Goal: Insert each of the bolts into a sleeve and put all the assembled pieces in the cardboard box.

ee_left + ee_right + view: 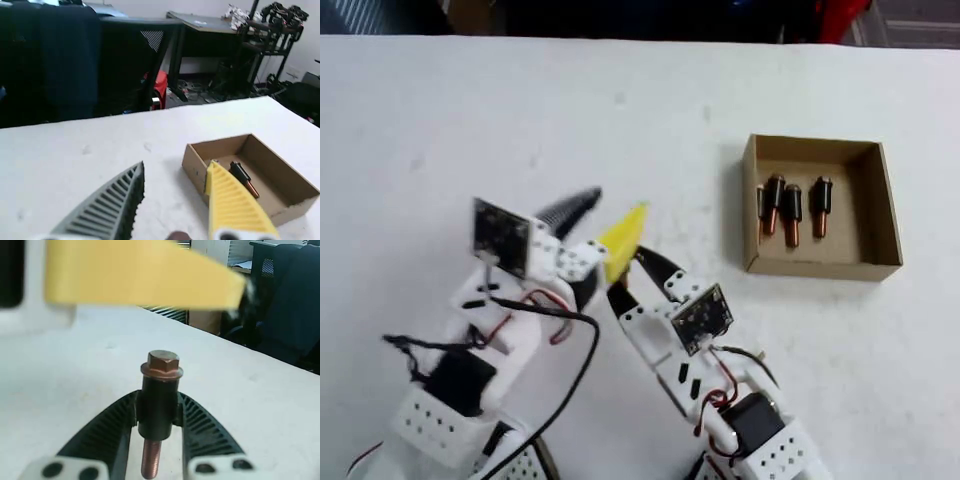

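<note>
My right gripper [159, 399] is shut on a black sleeve [157, 415] with a copper bolt [162, 365] pushed through it, its hex head sticking out above and its thread below. In the high view that gripper [632, 278] sits near the table's middle, just under the yellow finger [623, 240] of my left gripper [615, 208]. The left gripper [177, 164] is open, grey and yellow fingers spread, holding nothing. The cardboard box [886, 205] stands to the right, with assembled pieces [792, 214] lying in it. From the left wrist, the box [195, 162] lies just beyond the yellow finger.
The white table [520, 110] spreads wide to the left and behind the arms. Red and black cables [575, 375] hang along both arms. Chairs and desks stand in the room past the table's far edge [100, 120].
</note>
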### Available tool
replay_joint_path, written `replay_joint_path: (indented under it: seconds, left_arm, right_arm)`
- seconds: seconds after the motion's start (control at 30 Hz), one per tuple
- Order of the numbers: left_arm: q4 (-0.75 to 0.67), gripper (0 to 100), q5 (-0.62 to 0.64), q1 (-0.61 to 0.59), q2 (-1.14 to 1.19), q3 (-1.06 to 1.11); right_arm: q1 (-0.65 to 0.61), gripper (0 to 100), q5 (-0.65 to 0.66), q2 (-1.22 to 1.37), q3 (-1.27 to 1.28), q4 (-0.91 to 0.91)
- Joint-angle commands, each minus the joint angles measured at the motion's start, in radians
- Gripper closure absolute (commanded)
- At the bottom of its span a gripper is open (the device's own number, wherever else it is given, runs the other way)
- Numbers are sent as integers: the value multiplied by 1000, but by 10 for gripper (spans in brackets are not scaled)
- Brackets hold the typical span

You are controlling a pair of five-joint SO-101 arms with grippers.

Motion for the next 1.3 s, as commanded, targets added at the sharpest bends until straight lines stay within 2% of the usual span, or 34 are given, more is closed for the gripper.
replay_joint_path:
  seconds: [0.0, 0.1, 0.17, 0.23, 0.3, 0.5, 1.1, 1.27]
  left_arm:
    - [72, 827, -11, -111, -13, -126]
    - [146, 918, -12, -214, -13, -183]
    - [173, 978, -68, -266, -13, -203]
    - [198, 971, -160, -300, -13, -204]
    - [227, 977, -198, -326, -28, -203]
    - [351, 978, -193, -375, -193, -172]
    - [385, 978, -195, -381, -513, 265]
    - [387, 978, -195, -418, -552, 324]
  right_arm:
    - [4, 981, 11, -13, 8, 7]
    - [4, 981, 11, -13, 8, 12]
    - [5, 981, 12, -13, 8, 12]
    - [5, 981, 12, -13, 8, 12]
    - [5, 981, 12, -13, 8, 12]
    - [5, 981, 12, -13, 8, 13]
    - [7, 981, 12, -13, 8, 90]
    - [85, 981, 11, -15, 8, 87]
